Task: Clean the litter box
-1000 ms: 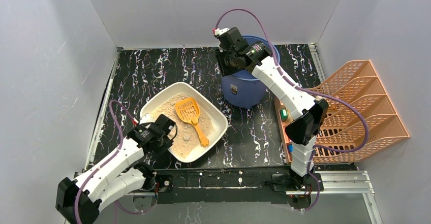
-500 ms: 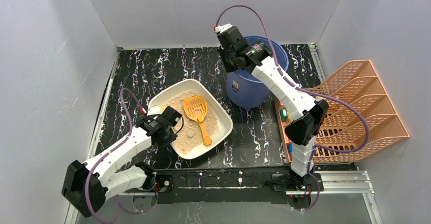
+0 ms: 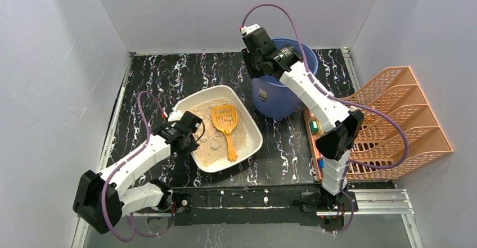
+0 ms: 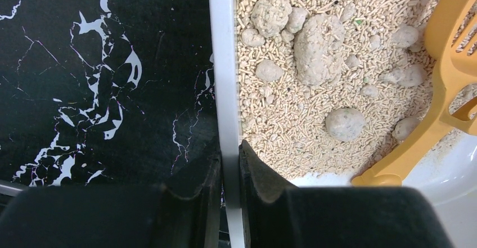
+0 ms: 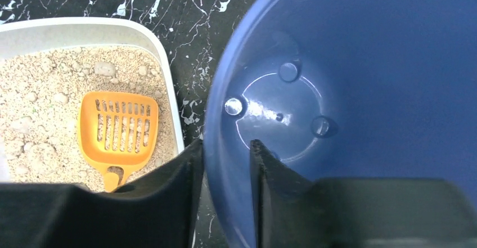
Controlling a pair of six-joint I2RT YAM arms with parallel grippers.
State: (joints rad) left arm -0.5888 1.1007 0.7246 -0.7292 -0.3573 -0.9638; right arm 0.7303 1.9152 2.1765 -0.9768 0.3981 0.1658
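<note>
The litter box (image 4: 221,62) sits on the black table (image 3: 163,79), left of centre, holding tan litter and grey clumps (image 4: 318,48). My left gripper (image 4: 229,163) is clenched on its rim, one finger inside and one outside. An orange scoop (image 3: 226,125) lies on the litter, handle toward me. Just beside the box's far right edge, my right gripper (image 5: 225,163) is opening around the rim of the blue bucket (image 3: 275,102). A rack (image 3: 394,124) stands further right.
</note>
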